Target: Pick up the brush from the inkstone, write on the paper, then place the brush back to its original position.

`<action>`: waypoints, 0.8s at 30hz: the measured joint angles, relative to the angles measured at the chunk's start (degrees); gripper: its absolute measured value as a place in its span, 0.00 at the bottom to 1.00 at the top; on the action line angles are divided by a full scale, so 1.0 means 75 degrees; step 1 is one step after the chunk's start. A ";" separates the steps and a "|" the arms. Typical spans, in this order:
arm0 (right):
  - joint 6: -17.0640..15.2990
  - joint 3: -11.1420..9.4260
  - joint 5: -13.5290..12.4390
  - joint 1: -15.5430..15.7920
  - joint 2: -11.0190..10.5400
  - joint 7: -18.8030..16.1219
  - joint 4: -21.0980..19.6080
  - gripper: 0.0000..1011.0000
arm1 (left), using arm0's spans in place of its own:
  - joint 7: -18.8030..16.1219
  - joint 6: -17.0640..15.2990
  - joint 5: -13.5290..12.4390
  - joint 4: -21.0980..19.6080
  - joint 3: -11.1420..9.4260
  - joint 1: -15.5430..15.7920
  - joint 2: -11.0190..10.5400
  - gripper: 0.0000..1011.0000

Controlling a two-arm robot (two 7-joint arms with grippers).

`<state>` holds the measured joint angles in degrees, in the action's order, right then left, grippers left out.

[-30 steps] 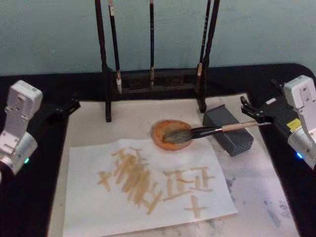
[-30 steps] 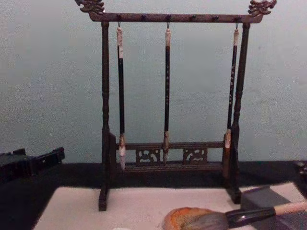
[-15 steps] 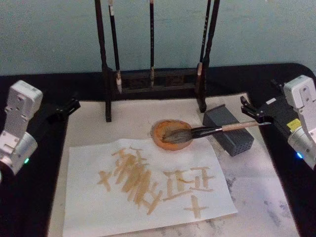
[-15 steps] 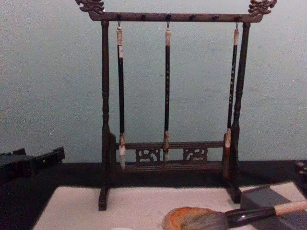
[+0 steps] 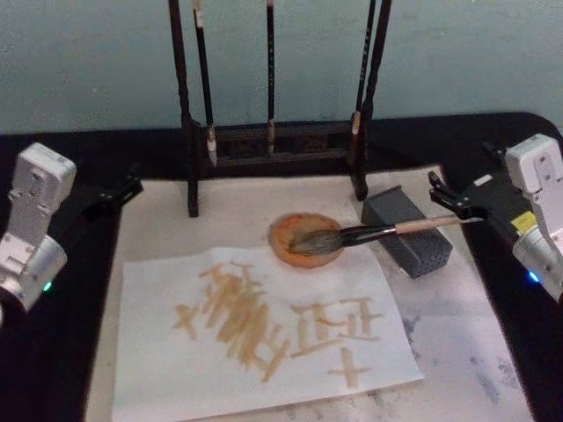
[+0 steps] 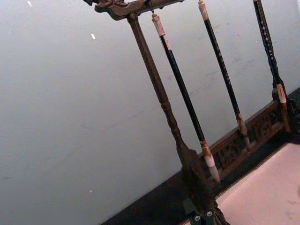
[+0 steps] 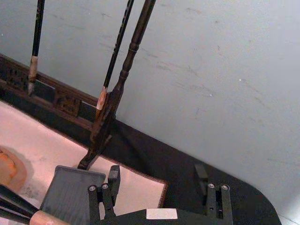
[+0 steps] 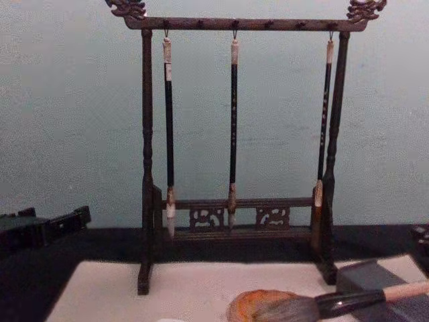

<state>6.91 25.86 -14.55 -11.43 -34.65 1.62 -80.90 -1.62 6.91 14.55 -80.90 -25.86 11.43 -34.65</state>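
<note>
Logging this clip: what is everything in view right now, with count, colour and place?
large calligraphy brush: 1, grey-brown bristles, black ferrule, beige handle; bristles on the inkstone, handle across the grey block.
round stone inkstone: 1, orange-brown; mat centre, behind the paper.
paper sheet: 1, white with tan strokes; front of mat.
felt mat: 1, pale beige; on the table.
rectangular block: 1, dark grey; right of inkstone.
wooden brush rack: 1, dark brown; back of mat.
slim brushes: 3, dark; hanging from rack.
table: 1, black.
left gripper: black; parked left of mat.
right gripper: black, open; by the handle's end.
</note>
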 joint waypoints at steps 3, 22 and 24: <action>0.0000 0.0000 0.0000 0.0000 0.0000 0.0000 0.0000 0.99 | 0.0000 0.0000 0.0000 0.0000 0.0000 0.0000 0.0000 0.99; 0.0279 -0.0689 -0.1198 0.0400 0.0217 -0.0940 0.0112 0.99 | -0.0001 0.0000 0.0000 0.0000 0.0000 0.0000 0.0000 0.99; 0.0282 -0.0833 -0.1376 0.0538 0.0208 -0.1033 -0.0023 0.99 | 0.0000 0.0000 0.0000 -0.0001 0.0000 0.0000 0.0000 0.99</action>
<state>9.02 19.62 -24.87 -7.40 -33.09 -6.13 -81.07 -1.62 6.91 14.55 -80.90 -25.86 11.43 -34.65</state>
